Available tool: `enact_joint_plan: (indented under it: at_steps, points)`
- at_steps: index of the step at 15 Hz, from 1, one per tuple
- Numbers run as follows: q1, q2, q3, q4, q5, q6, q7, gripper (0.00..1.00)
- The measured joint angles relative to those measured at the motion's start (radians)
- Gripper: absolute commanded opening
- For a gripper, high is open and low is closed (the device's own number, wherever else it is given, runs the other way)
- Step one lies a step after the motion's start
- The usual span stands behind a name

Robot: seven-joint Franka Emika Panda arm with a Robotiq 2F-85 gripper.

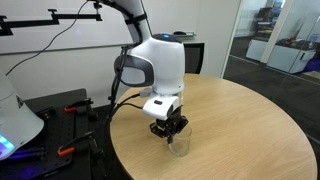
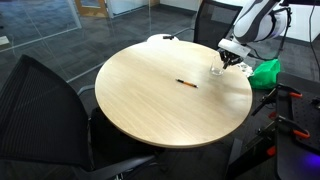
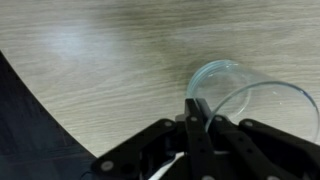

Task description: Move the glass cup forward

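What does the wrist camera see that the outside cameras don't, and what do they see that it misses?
Only the wrist view shows the glass cup close up, with its round rim right at the gripper, plus the wood grain of the table. Only the exterior views show the whole round table, the white robot arm, the thin orange stick, a black chair and something green. All views share the cup, the gripper and the tabletop.
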Motion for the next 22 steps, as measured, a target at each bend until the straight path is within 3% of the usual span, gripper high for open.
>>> enact_joint_plan:
  at_steps: [15,19,20,22]
  points:
    - [0.001,0.000,-0.015,-0.019,-0.002,-0.012,0.000,0.02]
    - [0.002,0.000,-0.016,-0.020,-0.003,-0.012,0.000,0.20]
    - [0.003,0.000,-0.017,-0.020,-0.003,-0.012,0.000,0.29]
    - [0.005,0.000,-0.019,-0.020,-0.003,-0.012,0.000,0.29]
